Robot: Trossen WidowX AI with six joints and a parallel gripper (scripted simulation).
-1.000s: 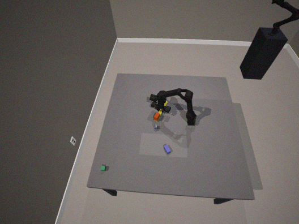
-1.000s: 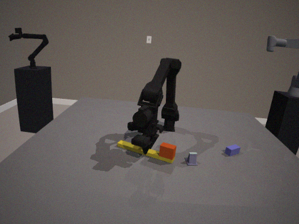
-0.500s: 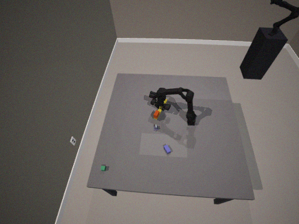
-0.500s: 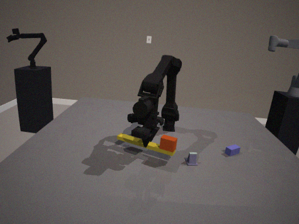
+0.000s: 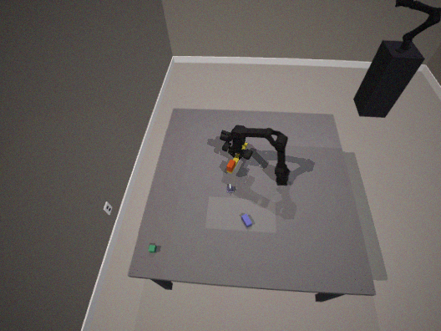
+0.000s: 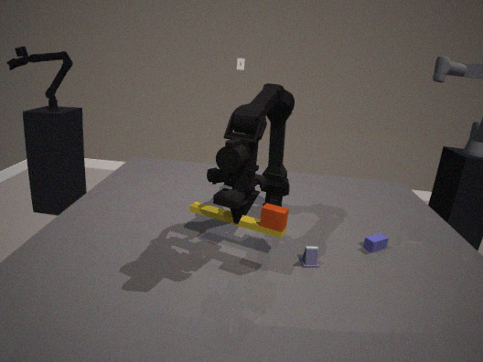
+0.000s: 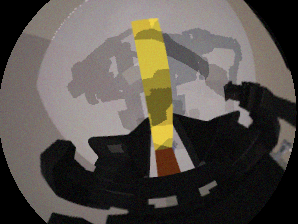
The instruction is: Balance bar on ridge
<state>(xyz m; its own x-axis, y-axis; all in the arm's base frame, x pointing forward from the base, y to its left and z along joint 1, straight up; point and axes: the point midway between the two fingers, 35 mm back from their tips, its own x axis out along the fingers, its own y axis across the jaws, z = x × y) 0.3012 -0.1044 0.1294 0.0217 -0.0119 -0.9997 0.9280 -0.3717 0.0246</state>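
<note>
A yellow bar (image 5: 236,160) (image 6: 208,210) (image 7: 151,62) carries an orange-red block (image 5: 230,165) (image 6: 273,218) (image 7: 167,162) on one end. My gripper (image 6: 237,220) (image 7: 160,117) is shut on the bar near its middle and holds it above the table (image 5: 309,251) (image 6: 137,320); a gap shows between the bar and its shadow. The bar looks roughly level. The small lavender ridge (image 5: 230,189) (image 6: 310,257) with a pale top stands upright on the table, beyond the block end of the bar and apart from it. In the top view the arm hides the fingertips.
A blue-violet block (image 5: 246,220) (image 6: 376,242) lies on the table past the ridge. A small green cube (image 5: 152,248) sits near a table corner. Other arms stand on dark pedestals (image 5: 388,84) (image 6: 55,160) off the table.
</note>
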